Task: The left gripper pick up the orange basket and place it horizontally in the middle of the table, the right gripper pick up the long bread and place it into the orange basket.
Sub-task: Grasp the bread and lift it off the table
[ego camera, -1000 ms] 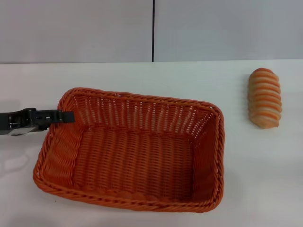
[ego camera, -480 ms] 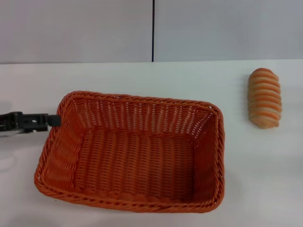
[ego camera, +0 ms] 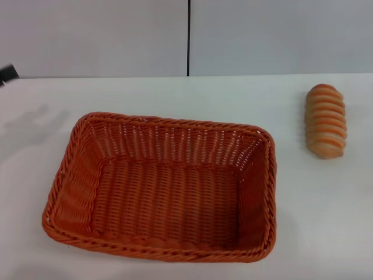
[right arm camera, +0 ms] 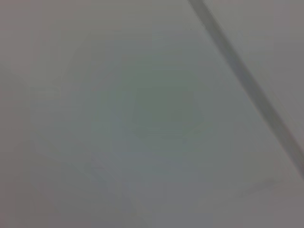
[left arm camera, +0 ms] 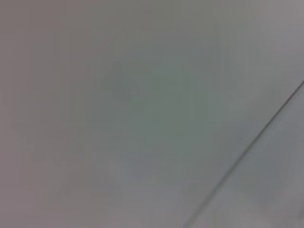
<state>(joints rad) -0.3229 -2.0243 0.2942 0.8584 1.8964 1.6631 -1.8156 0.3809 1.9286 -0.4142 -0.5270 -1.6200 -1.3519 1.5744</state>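
A: Watching the orange basket (ego camera: 160, 186), we found it sitting near the middle of the table (ego camera: 326, 221), slightly skewed, with nothing inside it.

B: And the long bread (ego camera: 326, 121) lay well apart to its right, untouched. We saw only a dark sliver of the left gripper (ego camera: 7, 73) at the edge; open or closed, we couldn't tell.

A: Right gripper wasn't visible. Our worry: gripping that rounded loaf off-centre could roll it away.

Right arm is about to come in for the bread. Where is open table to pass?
Bare table lies between the orange basket and the long bread, and behind the basket toward the wall. The near edge is crowded by the basket's rim.
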